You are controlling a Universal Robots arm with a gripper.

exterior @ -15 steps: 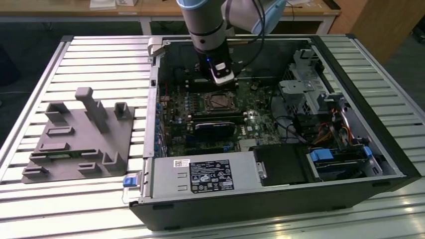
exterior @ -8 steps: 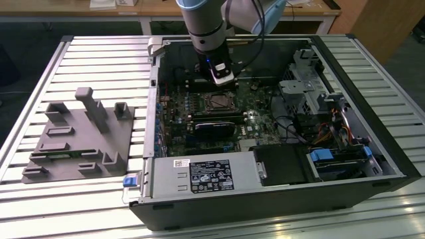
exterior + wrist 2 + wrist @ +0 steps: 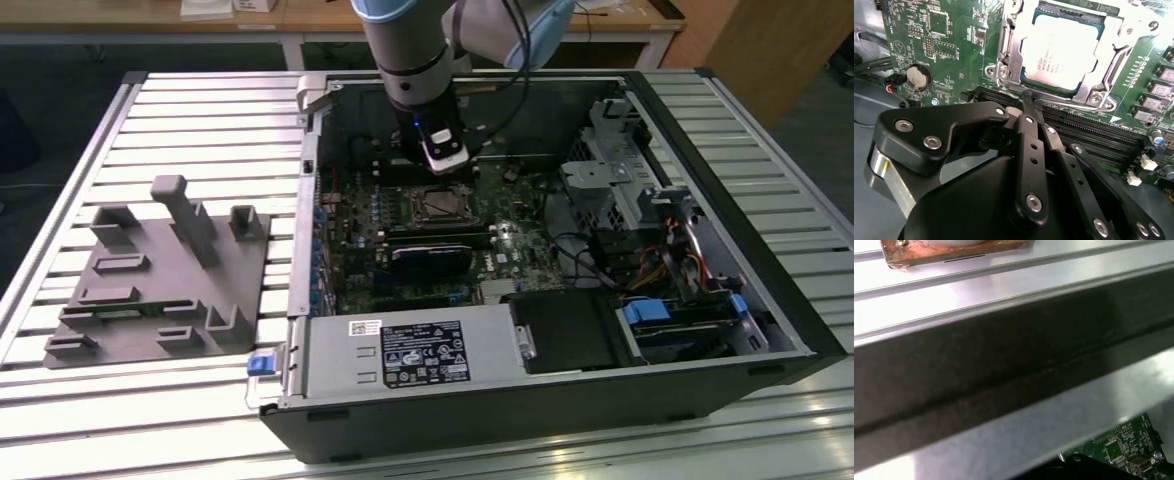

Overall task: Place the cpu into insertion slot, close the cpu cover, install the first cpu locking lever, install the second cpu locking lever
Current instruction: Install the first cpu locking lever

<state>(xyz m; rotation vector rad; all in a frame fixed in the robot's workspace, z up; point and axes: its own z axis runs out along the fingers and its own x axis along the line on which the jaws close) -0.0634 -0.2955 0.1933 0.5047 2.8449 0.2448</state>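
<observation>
Sitting in the insertion slot, the cpu shows unreadable print; the pincer is closed, empty.

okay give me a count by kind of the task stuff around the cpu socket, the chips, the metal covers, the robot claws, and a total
cpu: 1, seated in the socket
cpu cover: 1, silver frame lying closed around the chip
claw: 1, fingers together, tip at the cover's edge near the memory slots
Total: 3
</observation>
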